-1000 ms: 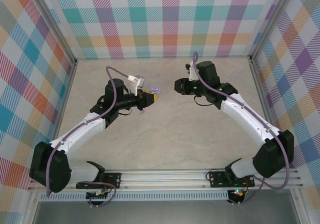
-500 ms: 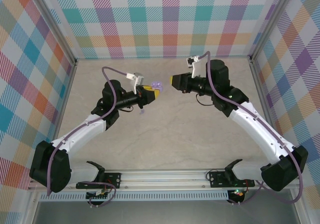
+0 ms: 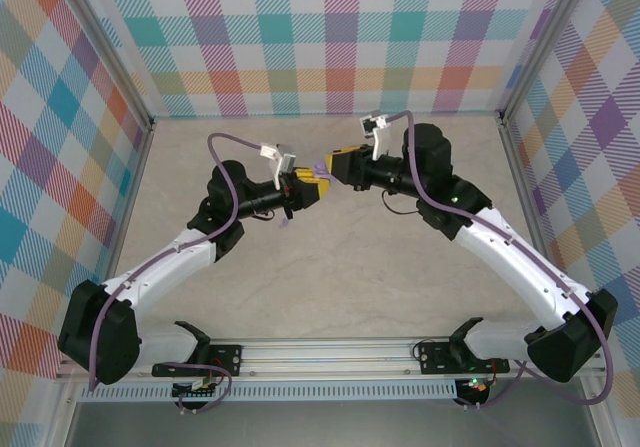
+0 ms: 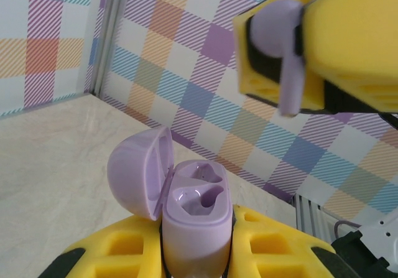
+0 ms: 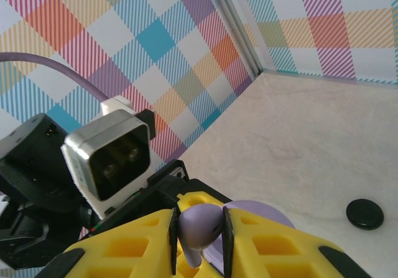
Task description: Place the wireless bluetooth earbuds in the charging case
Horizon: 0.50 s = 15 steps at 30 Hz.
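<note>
My left pincer pinches the open lilac plastic charging case; my right pincer pinches a lilac stemmed earbud nearby.

The left arm is angling up from the lower left of the top view and the right arm from the lower right, tips nearly meeting at upper centre. The left gripper is clamping a case. The right gripper, just up and right of it, is pinching a bud.
</note>
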Available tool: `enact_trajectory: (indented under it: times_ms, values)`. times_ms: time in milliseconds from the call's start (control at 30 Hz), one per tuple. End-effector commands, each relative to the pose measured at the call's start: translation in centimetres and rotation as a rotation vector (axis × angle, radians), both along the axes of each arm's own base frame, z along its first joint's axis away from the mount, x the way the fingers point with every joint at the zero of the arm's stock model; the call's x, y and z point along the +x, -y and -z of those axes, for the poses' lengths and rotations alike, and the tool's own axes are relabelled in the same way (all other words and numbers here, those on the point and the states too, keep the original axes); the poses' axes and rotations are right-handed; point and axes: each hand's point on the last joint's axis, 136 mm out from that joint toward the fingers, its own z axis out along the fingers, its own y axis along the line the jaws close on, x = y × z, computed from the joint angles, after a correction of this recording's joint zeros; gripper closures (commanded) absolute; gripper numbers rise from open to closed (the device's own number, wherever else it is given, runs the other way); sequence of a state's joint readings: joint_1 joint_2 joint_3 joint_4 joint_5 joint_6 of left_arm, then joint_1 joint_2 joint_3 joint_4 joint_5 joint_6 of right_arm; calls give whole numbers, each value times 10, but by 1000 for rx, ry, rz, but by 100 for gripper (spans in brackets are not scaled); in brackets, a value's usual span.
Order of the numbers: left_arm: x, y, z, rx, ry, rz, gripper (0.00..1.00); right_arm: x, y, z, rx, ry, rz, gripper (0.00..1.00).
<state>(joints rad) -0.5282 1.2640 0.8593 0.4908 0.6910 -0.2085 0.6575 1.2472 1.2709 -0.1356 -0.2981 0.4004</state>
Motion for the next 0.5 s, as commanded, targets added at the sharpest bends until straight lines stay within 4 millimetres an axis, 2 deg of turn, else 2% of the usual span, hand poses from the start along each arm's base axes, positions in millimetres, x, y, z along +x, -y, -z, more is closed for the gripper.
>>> enact_trajectory:
  times_ms: [0,167,467]
  values:
    - [-10,2,-36,-18,136,25,90,-2,3,-22,13,97,27,74]
    - [-10,6,-44,-5,162,20,91,-4,1,-25,-2,128,47,74]
    - [-13,9,-46,1,161,29,91,-3,-1,-25,-18,148,66,74]
